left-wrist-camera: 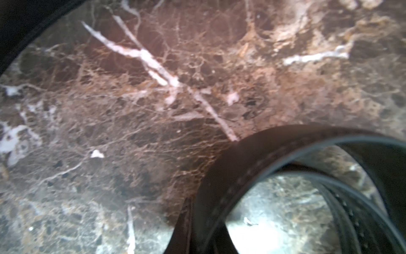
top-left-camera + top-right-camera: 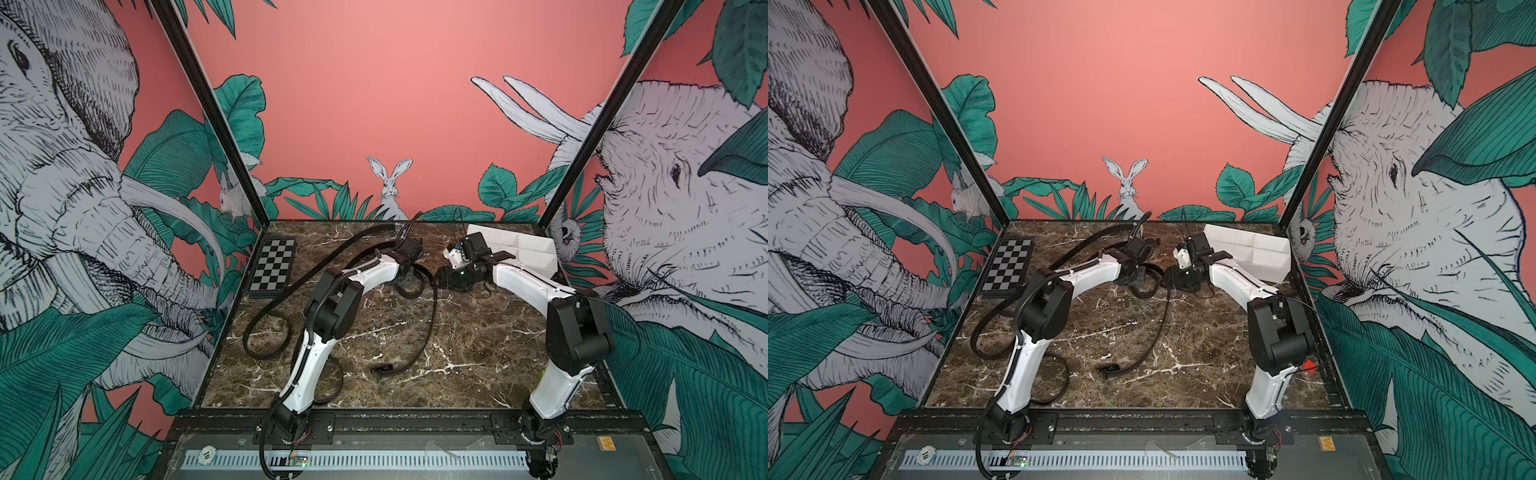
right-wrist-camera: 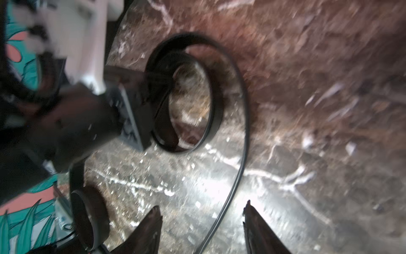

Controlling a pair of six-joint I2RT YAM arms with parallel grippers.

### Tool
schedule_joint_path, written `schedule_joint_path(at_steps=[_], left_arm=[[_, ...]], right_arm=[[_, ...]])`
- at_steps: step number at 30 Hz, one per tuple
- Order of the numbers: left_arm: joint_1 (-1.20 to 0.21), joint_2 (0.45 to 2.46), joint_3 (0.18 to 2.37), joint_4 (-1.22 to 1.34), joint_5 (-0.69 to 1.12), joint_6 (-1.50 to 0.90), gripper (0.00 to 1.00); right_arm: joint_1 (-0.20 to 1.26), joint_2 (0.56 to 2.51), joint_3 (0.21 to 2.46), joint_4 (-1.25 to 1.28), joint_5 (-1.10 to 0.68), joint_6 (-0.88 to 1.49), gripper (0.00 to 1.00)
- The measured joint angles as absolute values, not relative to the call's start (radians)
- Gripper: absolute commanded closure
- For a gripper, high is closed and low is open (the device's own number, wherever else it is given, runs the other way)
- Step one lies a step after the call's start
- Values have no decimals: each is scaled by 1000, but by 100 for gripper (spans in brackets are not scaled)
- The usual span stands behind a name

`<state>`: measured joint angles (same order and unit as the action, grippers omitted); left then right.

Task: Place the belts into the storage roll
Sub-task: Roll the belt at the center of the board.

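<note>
Left pincer (image 3: 153, 103) clamps a limp, coiled black strap belt (image 3: 217, 114); right pincer (image 3: 202, 217) gapes. Probably floppy: pinch the coil.

The table (image 2: 457, 328) is looking like polished brown marble with white veins, and it's bouncing lamp glare hard in the wrist views, so it's definitely glossy. The belts (image 1: 239, 169) are coming across as matt black and kinda leathery, with a row of tiny dots running along the band and a smoother, slightly shiny edge. The tray (image 2: 519, 245) is reading as smooth white plastic, not much shine. The board (image 2: 272, 266) is looking matt. The arm shells (image 2: 365, 272) are showing glossy white plastic.
</note>
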<state>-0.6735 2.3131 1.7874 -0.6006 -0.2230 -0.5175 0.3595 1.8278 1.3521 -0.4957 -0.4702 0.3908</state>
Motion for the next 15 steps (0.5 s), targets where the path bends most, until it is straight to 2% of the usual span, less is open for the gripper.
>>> schedule_joint_path(at_steps=[7,15], left_arm=[[-673,2319,1801,-615,-221,-511,97],[-687,2323,1811,-620,-210,-521,99]], right_arm=[[357,2046,1572,-514,-390,305,60],[357,2136,1603,-542,-351,259,89]])
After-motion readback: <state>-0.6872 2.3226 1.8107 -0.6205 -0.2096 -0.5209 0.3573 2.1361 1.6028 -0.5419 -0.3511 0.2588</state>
